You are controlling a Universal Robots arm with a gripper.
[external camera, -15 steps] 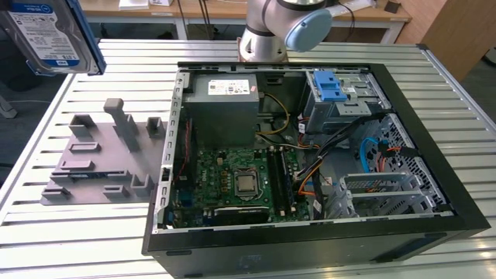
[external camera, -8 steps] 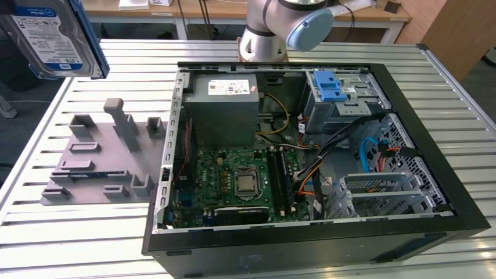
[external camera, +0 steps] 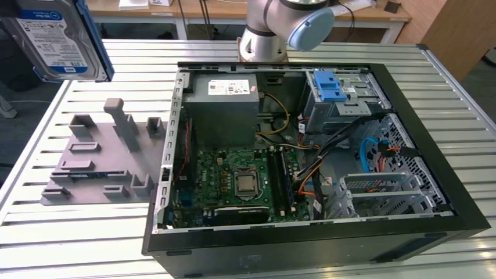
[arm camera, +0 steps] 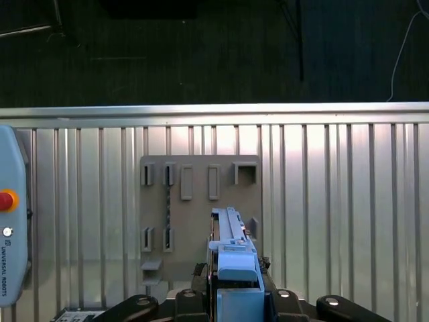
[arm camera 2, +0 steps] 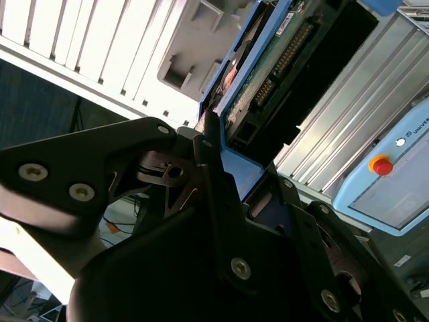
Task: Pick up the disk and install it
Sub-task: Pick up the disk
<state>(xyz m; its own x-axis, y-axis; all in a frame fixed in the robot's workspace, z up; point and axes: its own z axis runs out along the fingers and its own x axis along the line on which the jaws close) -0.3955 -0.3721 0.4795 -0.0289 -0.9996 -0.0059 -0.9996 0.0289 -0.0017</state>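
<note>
i see gripper jaws clenched on disk by its blue edges; disk up in air over fixture, well apart from case, open room all round.

You have the computer case lying open on the table, with the arm's base just behind it. The holder plate lies flat on the table, close beside the case on the exterior view's left. Inside the case, the power box sits at the back and the circuit board lies in front of it. The drive cage is at the front on the exterior view's right. The disk hangs high at the exterior view's left, up off the table and well apart from the case. In the first wrist view it is clamped between the fingers of the gripper, the holder plate lies behind it, and the control tablet lies on the table off to one side.
</note>
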